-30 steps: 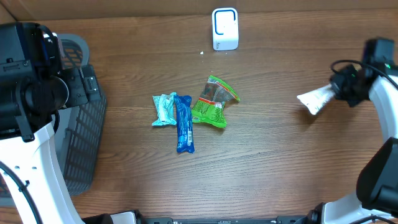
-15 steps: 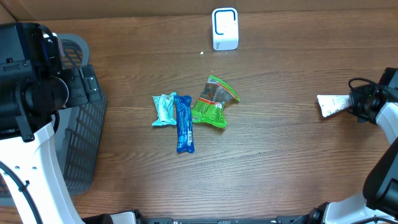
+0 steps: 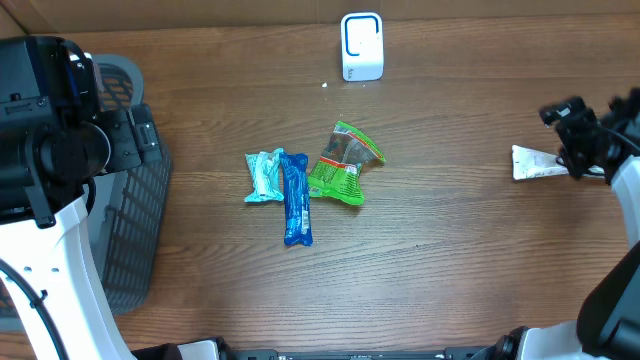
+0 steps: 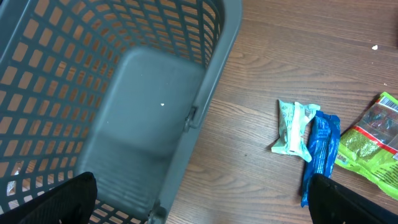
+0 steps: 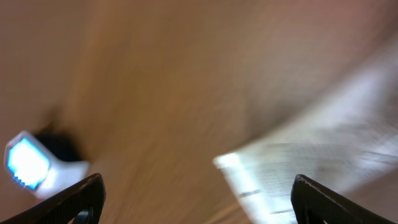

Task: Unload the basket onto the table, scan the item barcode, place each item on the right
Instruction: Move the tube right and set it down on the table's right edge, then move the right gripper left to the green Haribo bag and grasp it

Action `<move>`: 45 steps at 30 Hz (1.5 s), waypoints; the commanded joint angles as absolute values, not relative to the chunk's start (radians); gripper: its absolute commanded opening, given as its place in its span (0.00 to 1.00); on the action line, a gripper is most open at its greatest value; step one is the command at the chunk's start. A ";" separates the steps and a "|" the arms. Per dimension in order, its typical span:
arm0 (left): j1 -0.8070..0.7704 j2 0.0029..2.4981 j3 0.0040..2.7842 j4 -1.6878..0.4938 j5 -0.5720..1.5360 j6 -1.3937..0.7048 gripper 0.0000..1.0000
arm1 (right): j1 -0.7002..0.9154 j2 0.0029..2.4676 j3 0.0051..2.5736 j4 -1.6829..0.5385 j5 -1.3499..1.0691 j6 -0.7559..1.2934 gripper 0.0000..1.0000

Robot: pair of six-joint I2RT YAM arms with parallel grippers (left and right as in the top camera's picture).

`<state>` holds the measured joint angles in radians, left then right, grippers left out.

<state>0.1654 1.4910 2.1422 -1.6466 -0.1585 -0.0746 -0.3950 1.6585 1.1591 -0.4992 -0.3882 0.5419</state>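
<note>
A white packet [image 3: 532,163] is laid on the desk [image 3: 450,250] (right side). The right hand [image 5: 199,196] and the left hand [image 4: 202,196] are held apart.

surface: brown wooden table [image 3: 450,260] | far centre: white barcode scanner [image 3: 361,46] | middle: teal packet [image 3: 264,176], blue packet [image 3: 295,198], green packet [image 3: 343,163], clustered | right: white packet [image 3: 538,162] | left: grey basket [image 3: 125,230]

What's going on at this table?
A two-armed robot is set to scan packet barcodes. Its right gripper stands open over a white packet lying on the table's right side. A teal packet, a blue packet and a green packet lie in the middle; the white scanner sits at the far edge. The left gripper hangs open above a grey basket.
</note>
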 commanded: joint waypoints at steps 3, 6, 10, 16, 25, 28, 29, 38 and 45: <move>0.170 1.498 2.160 -1.645 -0.164 -0.064 1.00 | -0.210 1.623 1.189 -0.567 -0.517 0.436 0.96; 0.170 1.498 2.160 -1.645 -0.164 -0.064 1.00 | -0.085 1.631 1.189 -0.606 -0.516 0.437 0.96; 0.170 1.498 2.160 -1.645 -0.164 -0.064 1.00 | 0.067 1.637 1.185 -0.632 -0.464 0.508 0.84; 0.170 1.498 2.160 -1.645 -0.164 -0.064 1.00 | 0.243 1.652 1.183 -0.532 -0.421 0.554 0.49; 0.170 1.498 2.160 -1.645 -0.164 -0.064 1.00 | 0.402 1.763 1.183 -0.218 -0.405 0.578 0.11; 0.170 1.498 2.160 -1.645 -0.164 -0.064 1.00 | 0.434 1.836 1.183 -0.170 -0.408 0.629 0.08; 0.170 1.498 2.160 -1.645 -0.164 -0.064 1.00 | 0.441 1.858 1.183 -0.170 -0.406 0.649 0.04; 0.170 1.498 2.160 -1.645 -0.164 -0.064 1.00 | 0.441 2.016 1.183 -0.324 -0.406 0.816 0.04; 0.170 1.498 2.160 -1.645 -0.164 -0.064 1.00 | 0.436 2.017 1.216 -0.324 -0.451 0.744 0.23</move>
